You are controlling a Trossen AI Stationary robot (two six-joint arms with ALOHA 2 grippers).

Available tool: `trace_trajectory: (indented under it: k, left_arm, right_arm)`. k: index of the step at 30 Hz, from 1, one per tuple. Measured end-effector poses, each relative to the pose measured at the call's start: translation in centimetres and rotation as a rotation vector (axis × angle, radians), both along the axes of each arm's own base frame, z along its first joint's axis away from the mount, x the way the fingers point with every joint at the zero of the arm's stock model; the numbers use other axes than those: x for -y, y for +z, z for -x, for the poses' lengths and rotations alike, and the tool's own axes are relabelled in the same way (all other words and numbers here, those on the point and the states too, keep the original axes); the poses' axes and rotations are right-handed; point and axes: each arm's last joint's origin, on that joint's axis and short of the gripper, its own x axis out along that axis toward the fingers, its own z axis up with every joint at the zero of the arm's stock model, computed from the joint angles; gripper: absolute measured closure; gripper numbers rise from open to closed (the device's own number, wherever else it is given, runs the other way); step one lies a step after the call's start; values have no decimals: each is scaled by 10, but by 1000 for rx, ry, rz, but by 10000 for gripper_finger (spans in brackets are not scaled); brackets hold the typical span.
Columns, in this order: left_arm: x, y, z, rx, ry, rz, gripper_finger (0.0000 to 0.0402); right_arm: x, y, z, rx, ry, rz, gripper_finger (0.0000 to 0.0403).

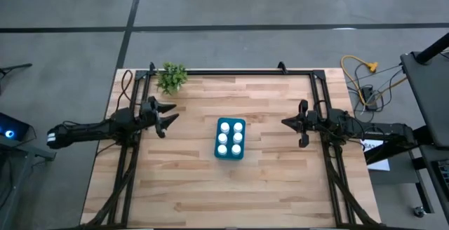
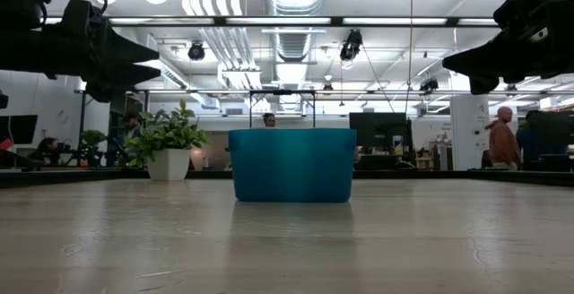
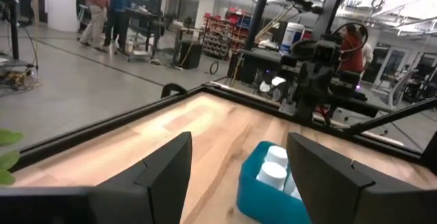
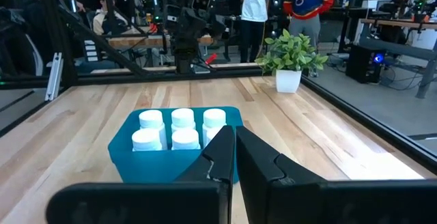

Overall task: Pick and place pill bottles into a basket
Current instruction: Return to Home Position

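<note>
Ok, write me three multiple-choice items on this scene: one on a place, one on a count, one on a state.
1. Where does the basket stand?
A. mid-table, between the left hand and the right hand
B. at a corner
C. on the floor

2. How many pill bottles are in it?
A. two
B. four
C. six

3. How is the left hand?
A. shut on a bottle
B. open and empty
C. shut on the rim

Key:
1 A, the high view shows it centred between both hands.
2 C, six white caps show in two rows of three.
3 B, its wrist view shows the fingers wide apart, holding nothing.
</note>
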Motion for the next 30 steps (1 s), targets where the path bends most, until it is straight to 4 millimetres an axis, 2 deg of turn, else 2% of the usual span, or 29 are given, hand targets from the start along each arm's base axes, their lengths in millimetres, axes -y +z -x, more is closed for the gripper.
trace_trajectory:
  k: [30]
  left_arm:
    - [-1,-13,-8,-135,0,18,180]
  right_arm:
    - [0,0,0,0,0,0,394]
